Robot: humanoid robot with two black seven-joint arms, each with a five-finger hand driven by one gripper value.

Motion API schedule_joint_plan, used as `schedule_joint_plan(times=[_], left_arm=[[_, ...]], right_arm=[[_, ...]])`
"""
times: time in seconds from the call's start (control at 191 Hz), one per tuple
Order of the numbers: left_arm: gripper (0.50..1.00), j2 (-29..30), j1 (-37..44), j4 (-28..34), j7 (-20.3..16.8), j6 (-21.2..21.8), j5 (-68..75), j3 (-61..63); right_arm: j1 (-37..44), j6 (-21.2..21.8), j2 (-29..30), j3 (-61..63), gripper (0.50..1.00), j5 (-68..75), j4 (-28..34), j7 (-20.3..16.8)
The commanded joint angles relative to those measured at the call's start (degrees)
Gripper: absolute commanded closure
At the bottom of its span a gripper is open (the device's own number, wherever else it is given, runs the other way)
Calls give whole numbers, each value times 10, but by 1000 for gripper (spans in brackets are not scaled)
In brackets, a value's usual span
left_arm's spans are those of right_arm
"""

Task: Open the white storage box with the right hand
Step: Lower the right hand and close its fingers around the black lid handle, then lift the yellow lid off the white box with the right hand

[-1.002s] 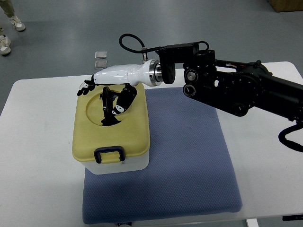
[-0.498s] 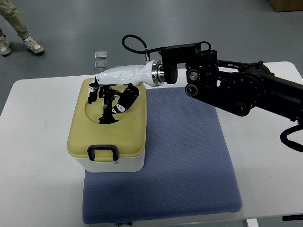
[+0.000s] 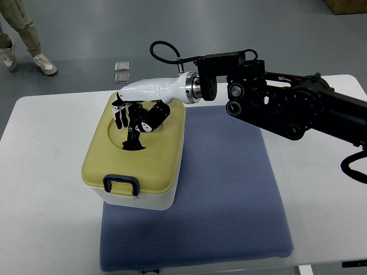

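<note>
White surface (image 3: 46, 172) fills most of the room in front of me, and a blue mat (image 3: 229, 195) is spread across its middle. From the right edge the big black arm (image 3: 298, 109) reaches over the mat, ending in the white-shelled right hand (image 3: 135, 114). The left arm is nowhere to be seen.

On the mat's left part, partly hanging over onto the bare top, stands the white storage box (image 3: 146, 200) with its yellow lid (image 3: 149, 160). The box sits a little askew. The hand is down over the round hollow in the lid, its dark fingers (image 3: 121, 117) curled downward into that hollow, apparently around a dark grip there, though I cannot see a firm hold.

At the front edge the small dark latch (image 3: 120, 186) looks flipped up and unfastened, and the lid lies flush all round. So I'd judge the hand is placed, but the opening itself is all yet to do.
</note>
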Motion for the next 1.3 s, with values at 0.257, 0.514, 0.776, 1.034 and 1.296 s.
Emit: schedule_joint_plan(times=[0.257,0.514,0.776,1.034,1.296], left_arm=[[500,0,0,0,1,0,0,0],[500,0,0,0,0,0,0,1],[500,0,0,0,0,0,0,0],[500,0,0,0,1,0,0,0],[500,0,0,1,1,0,0,0]], right_arm=[[20,1,-3,10,1000,4,6,0],[61,35,-20,37,1000,11,9,-1],[81,144,-76,113,1000,11,35,-3],[82,146,-152,148,1000,18,55,-2],[76,146,-250,146,1000,18,58,14]])
